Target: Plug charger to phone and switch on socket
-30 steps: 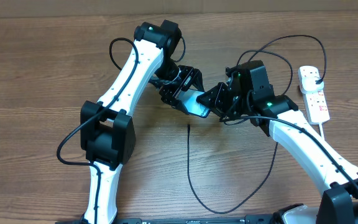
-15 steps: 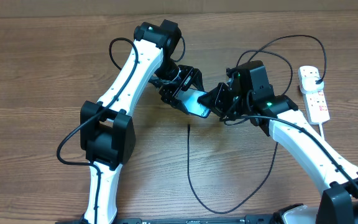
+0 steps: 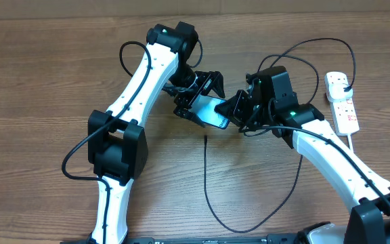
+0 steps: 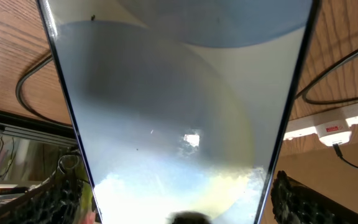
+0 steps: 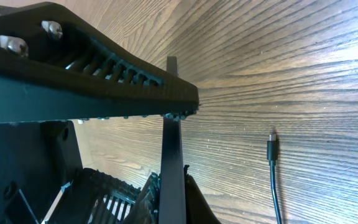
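The phone, its blue-teal screen lit, is held above the table at the middle. My right gripper is shut on its right end; in the right wrist view the phone shows edge-on between the fingers. My left gripper is open, its fingers either side of the phone with a gap showing. The charger's connector tip lies free on the table below the phone, also in the right wrist view. Its black cable loops to the white socket strip.
The black cable curves in a wide loop across the near table and under my right arm. The strip's thick white cord runs down at the right. The strip also shows in the left wrist view, with a black plug in it.
My left gripper's fingers have spread apart from the phone. The phone has tilted slightly. The right gripper keeps its hold.
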Controlling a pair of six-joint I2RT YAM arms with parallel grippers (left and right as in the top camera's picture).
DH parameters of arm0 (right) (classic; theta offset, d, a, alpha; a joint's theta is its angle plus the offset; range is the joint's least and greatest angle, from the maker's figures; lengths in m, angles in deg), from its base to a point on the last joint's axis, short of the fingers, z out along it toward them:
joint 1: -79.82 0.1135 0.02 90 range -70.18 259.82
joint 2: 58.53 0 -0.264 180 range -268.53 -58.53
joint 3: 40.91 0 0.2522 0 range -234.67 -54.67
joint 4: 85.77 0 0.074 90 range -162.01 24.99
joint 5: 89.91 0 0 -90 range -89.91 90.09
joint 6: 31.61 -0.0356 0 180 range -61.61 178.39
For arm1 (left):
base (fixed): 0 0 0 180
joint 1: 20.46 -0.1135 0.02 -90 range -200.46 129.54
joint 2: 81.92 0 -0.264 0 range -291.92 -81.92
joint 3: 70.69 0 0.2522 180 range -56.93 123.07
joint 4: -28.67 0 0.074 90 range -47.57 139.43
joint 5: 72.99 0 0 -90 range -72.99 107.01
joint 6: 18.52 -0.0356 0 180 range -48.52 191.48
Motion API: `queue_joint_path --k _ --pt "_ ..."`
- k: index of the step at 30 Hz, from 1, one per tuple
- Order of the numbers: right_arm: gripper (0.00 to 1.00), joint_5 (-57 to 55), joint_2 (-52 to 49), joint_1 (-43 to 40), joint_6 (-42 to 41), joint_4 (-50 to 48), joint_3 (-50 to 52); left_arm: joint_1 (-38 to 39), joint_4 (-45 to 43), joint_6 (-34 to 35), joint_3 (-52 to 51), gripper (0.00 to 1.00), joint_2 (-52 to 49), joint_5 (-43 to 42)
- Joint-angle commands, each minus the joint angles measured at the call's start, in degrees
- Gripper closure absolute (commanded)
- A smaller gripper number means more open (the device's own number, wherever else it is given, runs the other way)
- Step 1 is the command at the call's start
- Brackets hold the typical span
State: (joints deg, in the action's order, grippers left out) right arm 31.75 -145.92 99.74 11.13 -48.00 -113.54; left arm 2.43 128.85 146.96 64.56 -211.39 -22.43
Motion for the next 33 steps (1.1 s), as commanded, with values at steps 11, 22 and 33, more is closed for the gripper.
queue_joint_path --k 11,22,33 --pt "0.96 -3.3 0.2 0.0 0.8 -0.8 -1.2 -5.7 0.2 -11.8 3.0 0.00 0.3 -4.2" --pt "0.96 -3.3 0.2 -3.6 -15.8 -0.8 -1.2 -9.1 1.7 -15.2 17.0 0.00 1.1 0.1" --pt "0.96 1.4 0.2 -6.4 -45.0 -8.8 -1.2 -8.6 1.9 -9.3 24.7 0.00 3.7 10.4"
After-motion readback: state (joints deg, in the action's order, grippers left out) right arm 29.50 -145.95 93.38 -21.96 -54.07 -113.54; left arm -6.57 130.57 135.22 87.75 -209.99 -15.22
